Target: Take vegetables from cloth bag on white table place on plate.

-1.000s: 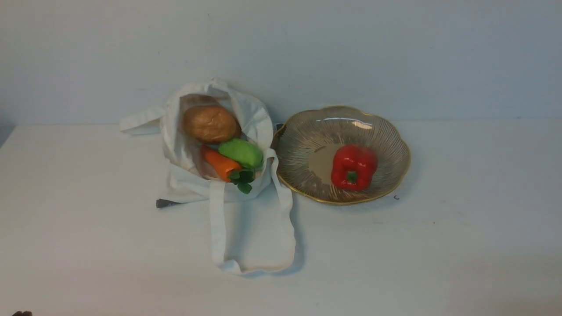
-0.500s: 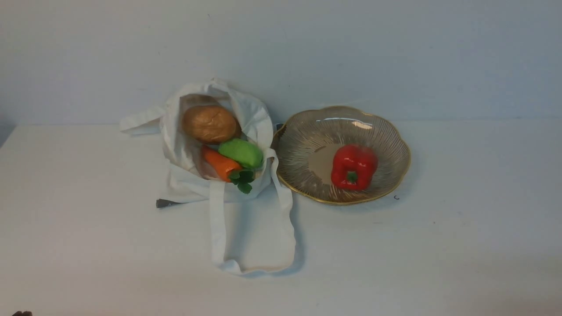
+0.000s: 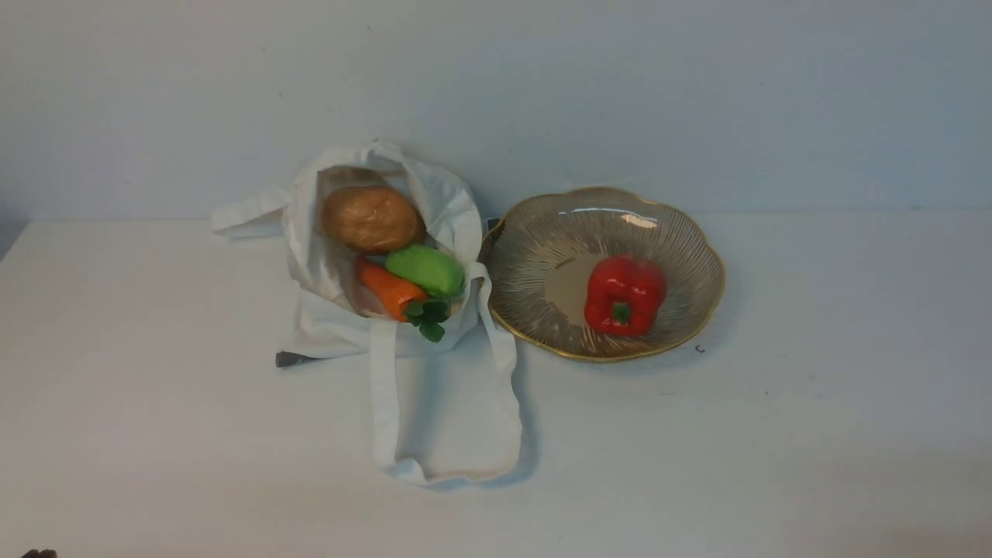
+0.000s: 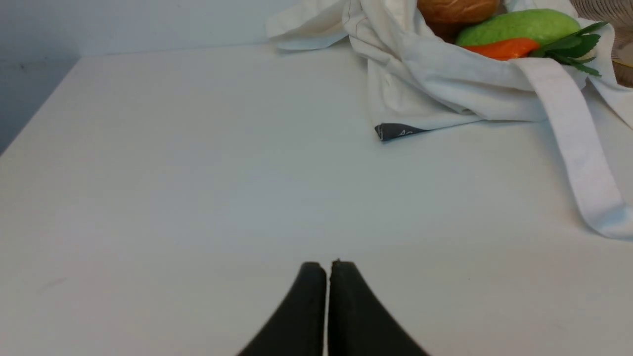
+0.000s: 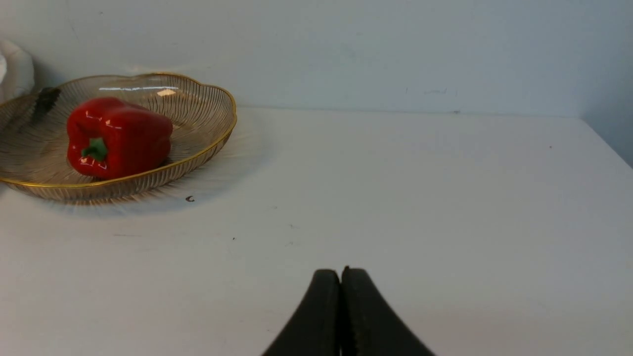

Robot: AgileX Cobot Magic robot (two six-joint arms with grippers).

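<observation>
The white cloth bag (image 3: 333, 310) lies open on the white table (image 3: 775, 434), holding a brown potato (image 3: 370, 218), a green oval piece (image 3: 426, 270) and an orange carrot (image 3: 390, 289) with leaves. To its right, the plate (image 3: 535, 256) holds the red bell pepper (image 3: 625, 295). My left gripper (image 4: 327, 267) is shut and empty over bare table, well short of the bag (image 4: 435, 84). My right gripper (image 5: 340, 274) is shut and empty, well clear of the plate (image 5: 207, 123) and pepper (image 5: 118, 137). Only the tip of my left gripper shows in the front view.
One bag strap (image 3: 384, 403) loops forward across the table toward me; another (image 3: 248, 213) lies to the bag's left. A grey label (image 3: 291, 359) sticks out at the bag's front left corner. A wall (image 3: 697, 93) stands behind the table.
</observation>
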